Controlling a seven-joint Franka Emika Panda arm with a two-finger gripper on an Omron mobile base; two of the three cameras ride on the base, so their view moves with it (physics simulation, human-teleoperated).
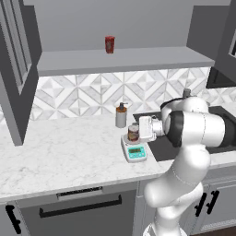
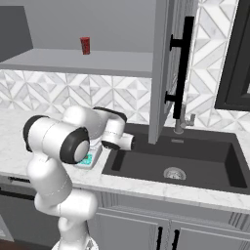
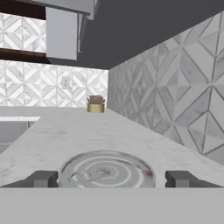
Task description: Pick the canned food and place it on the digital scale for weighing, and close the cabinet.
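1. The can (image 1: 133,132) stands on the scale (image 1: 135,150) on the counter (image 1: 60,156).
2. The gripper (image 3: 107,178) is spread wide, one finger (image 3: 41,179) on each side of the can's lid.
3. The cabinet door (image 2: 172,68) hangs open.

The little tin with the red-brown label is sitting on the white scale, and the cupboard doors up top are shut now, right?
Not quite. The short red-brown tin sits on the white digital scale, but the grey glass-paned cabinet door stands open, as the right base view shows.
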